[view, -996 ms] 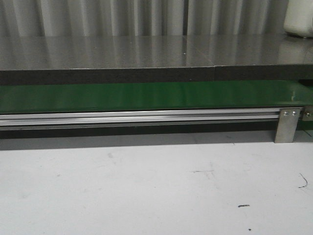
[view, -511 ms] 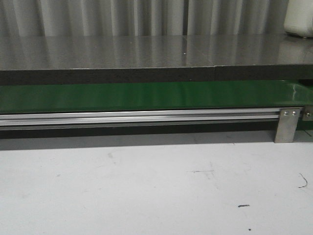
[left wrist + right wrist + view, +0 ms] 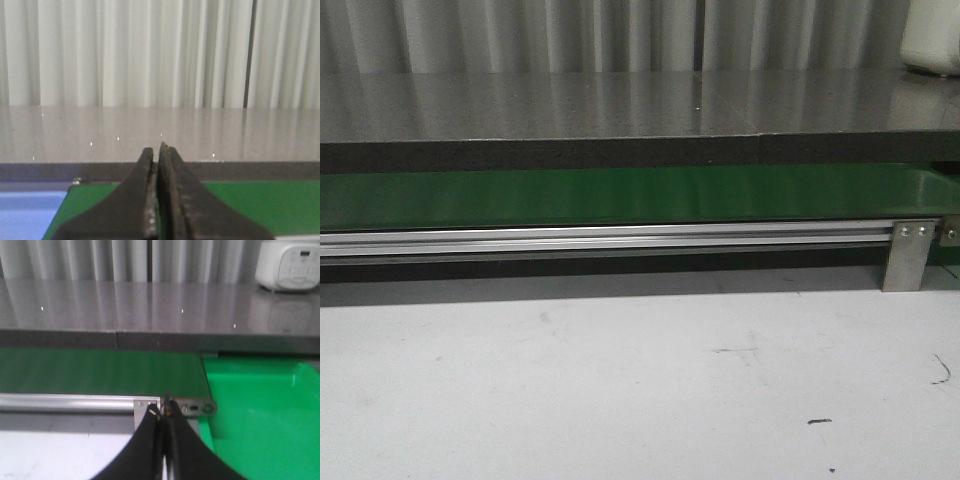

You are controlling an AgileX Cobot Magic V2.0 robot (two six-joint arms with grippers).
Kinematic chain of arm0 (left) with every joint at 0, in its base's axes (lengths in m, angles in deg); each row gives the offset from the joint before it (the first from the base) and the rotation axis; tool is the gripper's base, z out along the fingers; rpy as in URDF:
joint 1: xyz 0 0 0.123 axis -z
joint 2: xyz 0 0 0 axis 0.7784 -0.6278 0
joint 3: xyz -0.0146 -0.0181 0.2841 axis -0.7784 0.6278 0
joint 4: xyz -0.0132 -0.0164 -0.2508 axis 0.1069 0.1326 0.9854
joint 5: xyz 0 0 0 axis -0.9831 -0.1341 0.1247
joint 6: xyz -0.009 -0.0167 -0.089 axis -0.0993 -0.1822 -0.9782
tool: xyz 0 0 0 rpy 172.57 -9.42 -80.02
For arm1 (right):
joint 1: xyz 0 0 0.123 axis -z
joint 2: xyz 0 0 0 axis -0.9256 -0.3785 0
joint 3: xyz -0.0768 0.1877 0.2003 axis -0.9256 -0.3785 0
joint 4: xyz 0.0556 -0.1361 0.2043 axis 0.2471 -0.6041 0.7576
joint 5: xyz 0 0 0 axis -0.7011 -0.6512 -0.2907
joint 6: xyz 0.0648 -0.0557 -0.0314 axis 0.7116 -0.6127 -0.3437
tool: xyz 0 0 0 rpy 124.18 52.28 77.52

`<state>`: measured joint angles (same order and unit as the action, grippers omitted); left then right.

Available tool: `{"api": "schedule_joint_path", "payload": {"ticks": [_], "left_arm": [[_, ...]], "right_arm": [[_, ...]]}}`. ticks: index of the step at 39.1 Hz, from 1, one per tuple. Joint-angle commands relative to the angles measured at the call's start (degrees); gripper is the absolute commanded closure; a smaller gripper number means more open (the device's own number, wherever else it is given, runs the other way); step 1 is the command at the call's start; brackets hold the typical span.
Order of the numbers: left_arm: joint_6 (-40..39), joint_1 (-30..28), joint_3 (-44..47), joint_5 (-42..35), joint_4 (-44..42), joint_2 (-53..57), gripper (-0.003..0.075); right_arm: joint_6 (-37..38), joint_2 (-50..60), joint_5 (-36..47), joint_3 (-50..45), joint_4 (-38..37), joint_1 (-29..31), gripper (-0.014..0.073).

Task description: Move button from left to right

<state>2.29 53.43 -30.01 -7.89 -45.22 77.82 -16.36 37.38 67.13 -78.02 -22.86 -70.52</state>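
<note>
Both claws pinched closed w/ nothing between, left gripper (image 3: pixel 159 150) over green belt (image 3: pixel 260 207), right gripper (image 3: pixel 163 410) near bright-green bin (image 3: pixel 260 410).

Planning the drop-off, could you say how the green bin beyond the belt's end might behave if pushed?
The green bin looks like moulded plastic with nothing visible inside, so probably light and easily shoved. Its glossy walls may flex and feel slippery.

A workshop or lab: green conveyor belt (image 3: pixel 620 197) on an aluminium rail (image 3: pixel 600 240), grey bench behind.
</note>
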Motion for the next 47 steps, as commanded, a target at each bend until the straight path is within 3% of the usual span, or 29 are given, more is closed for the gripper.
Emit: {"api": "schedule_joint_path", "payload": {"ticks": [1, 5, 10, 16, 23, 25, 27, 31, 35, 37, 40, 47], "left_arm": [[-0.75, -0.07, -7.26, -2.85, 0.21, -1.6, 0.0741], [-0.75, -0.07, -15.24, 6.94, 0.21, -8.89, 0.0741], [-0.75, -0.07, -21.05, 14.02, 0.21, -17.41, 0.0741], [-0.75, -0.07, -22.82, 12.71, 0.1, -25.21, 0.0741], [-0.75, -0.07, -22.82, 12.27, 0.1, -26.3, 0.0735], [-0.75, -0.07, -22.82, 12.27, 0.1, -26.3, 0.0703], [-0.75, -0.07, -22.82, 12.27, 0.1, -26.3, 0.0624], [-0.75, -0.07, -22.82, 12.27, 0.1, -26.3, 0.038], [-0.75, -0.07, -22.82, 12.27, 0.1, -26.3, 0.0102], [-0.75, -0.07, -22.82, 12.27, 0.1, -26.3, 0.0026], [-0.75, -0.07, -22.82, 12.27, 0.1, -26.3, 0.0037], [-0.75, -0.07, -22.82, 12.27, 0.1, -26.3, 0.0072]], "right_arm": [[0.25, -1.36, 1.11, 7.92, 0.2, 0.24, 0.0661], [0.25, -8.15, -4.03, 15.91, 0.26, 0.24, 0.0661], [0.25, -16.39, -4.29, 22.1, 0.26, 0.24, 0.0661], [0.25, -22.48, -3.72, 24.84, 0.26, 0.2, 0.0661], [0.25, -22.7, -3.37, 24.84, 0.26, 0.2, 0.0661], [0.25, -22.7, -3.32, 24.84, 0.26, 0.2, 0.0659], [0.25, -22.7, -3.32, 24.84, 0.26, 0.2, 0.0644], [0.25, -22.7, -3.33, 24.84, 0.26, 0.2, 0.0508], [0.25, -22.7, -3.4, 24.84, 0.26, 0.2, 0.024], [0.25, -22.7, -3.34, 24.84, 0.26, 0.2, 0.0099], [0.25, -22.7, -3.34, 24.84, 0.26, 0.2, -0.0076], [0.25, -22.7, -3.46, 24.84, 0.26, 0.2, -0.0049]]}}
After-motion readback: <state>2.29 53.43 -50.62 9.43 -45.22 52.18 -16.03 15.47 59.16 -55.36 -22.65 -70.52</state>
